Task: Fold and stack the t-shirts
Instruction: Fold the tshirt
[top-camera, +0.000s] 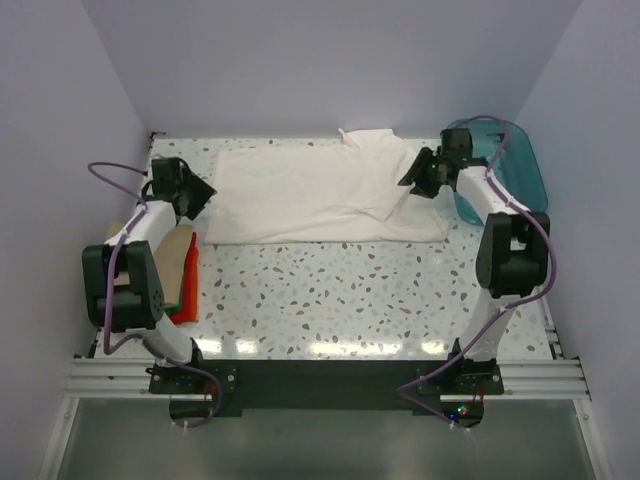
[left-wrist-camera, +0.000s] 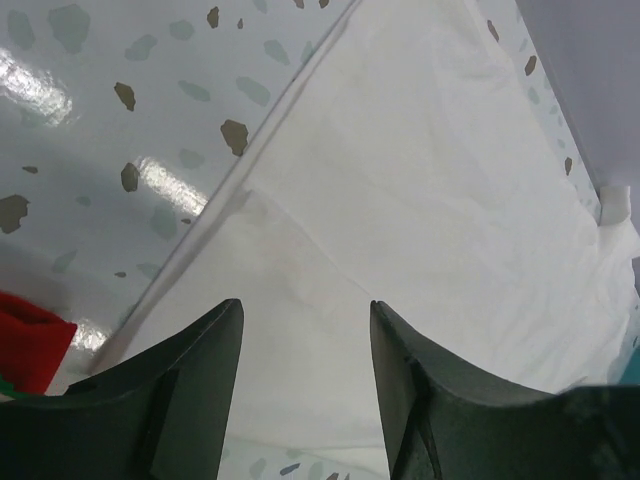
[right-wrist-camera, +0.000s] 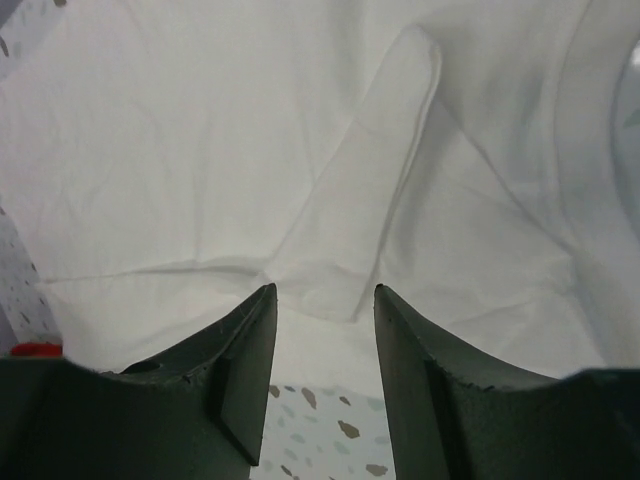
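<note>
Worktop (top-camera: 330, 300) with a speckled surface carries the white t-shirt (top-camera: 320, 195), spread flat across the upper middle of the top view, one sleeve (right-wrist-camera: 372, 190) folded inward over the body near its right edge. The left tool (top-camera: 200, 192) hangs at the cloth's left edge, jaws spread with nothing between them; in its wrist view the shirt's edge runs diagonally across the frame. The right tool (top-camera: 415, 178) hovers over the shirt's right side by the folded sleeve, jaws likewise spread and empty. At the left of the frame, partly behind the left arm, a tan t-shirt (top-camera: 178, 250) and a red t-shirt (top-camera: 190, 275) lie folded together; a green sliver at their lower end may be another, too hidden to be sure. A teal bin (top-camera: 520, 160) sits at the upper right
</note>
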